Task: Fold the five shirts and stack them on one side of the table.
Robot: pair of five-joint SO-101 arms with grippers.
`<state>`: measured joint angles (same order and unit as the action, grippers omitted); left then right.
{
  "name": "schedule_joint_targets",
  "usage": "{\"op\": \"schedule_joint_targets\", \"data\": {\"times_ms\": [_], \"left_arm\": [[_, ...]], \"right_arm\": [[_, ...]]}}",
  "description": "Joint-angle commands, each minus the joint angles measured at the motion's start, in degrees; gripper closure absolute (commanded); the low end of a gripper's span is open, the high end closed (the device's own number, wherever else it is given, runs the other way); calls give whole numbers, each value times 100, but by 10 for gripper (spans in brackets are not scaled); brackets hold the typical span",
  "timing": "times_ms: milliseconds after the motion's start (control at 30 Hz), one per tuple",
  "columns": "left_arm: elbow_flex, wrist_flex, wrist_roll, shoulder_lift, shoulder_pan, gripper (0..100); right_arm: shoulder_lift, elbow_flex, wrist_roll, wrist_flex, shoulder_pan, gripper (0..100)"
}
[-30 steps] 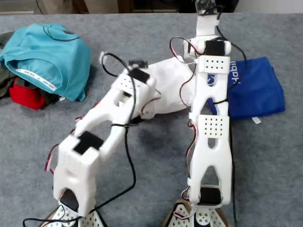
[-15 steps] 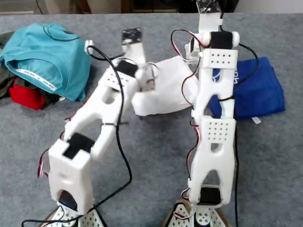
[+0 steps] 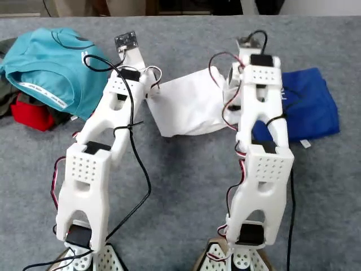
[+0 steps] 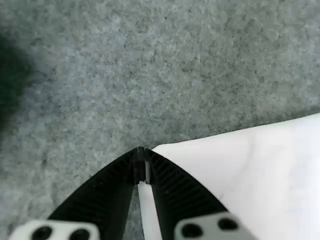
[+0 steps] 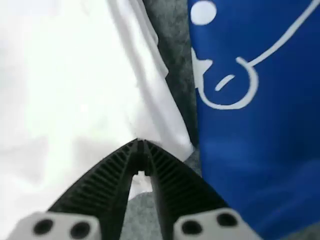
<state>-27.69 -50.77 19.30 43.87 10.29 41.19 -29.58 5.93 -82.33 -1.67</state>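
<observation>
The white cotton shirt [image 3: 189, 107] lay mid-table, between the arms. The left gripper [image 4: 141, 167] had its jaws clamped on one corner. The right gripper [image 5: 140, 160] was moving, shut and empty, over the opposite edge, just beside the folded blue shirt [image 5: 260, 110].

The counter [image 3: 186, 186] wears a grey, felt-like covering over its whole top; beyond its far edge sit brown and tan shapes [image 3: 121, 7], a dark gap [image 3: 186, 7], a pale surface [image 3: 327, 7].
</observation>
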Motion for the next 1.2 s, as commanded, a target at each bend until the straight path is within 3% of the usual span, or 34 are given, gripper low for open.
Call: {"op": "schedule_joint_targets", "data": {"times_ms": [0,200,333,500,667,833,933,1100,1167], "left_arm": [[-325,0,-360,66,-26,981],[-360,-281,-422,119,-62,981],[-404,-413,-422,110,9,981],[-1011,-1187,-422,127,-79,981],[-1213,-2119,-422,119,-97,981],[-1855,-2954,-387,-207,-273,981],[-2066,-3376,-378,-488,-264,981],[-2171,-4712,308,-1068,466,981],[-2057,-4888,352,-1314,633,981]], "right_arm": [[84,268,-9,404,-136,995],[92,-75,-413,97,-295,995],[-391,-1121,-413,-844,-488,995],[-971,-2281,-343,-2040,-505,977],[-1815,-1068,114,-2013,-576,798],[-2756,998,290,-1758,75,703],[-3081,1516,571,-1037,549,747],[-2826,1534,818,158,734,998],[-2589,1534,888,273,743,962]]}}
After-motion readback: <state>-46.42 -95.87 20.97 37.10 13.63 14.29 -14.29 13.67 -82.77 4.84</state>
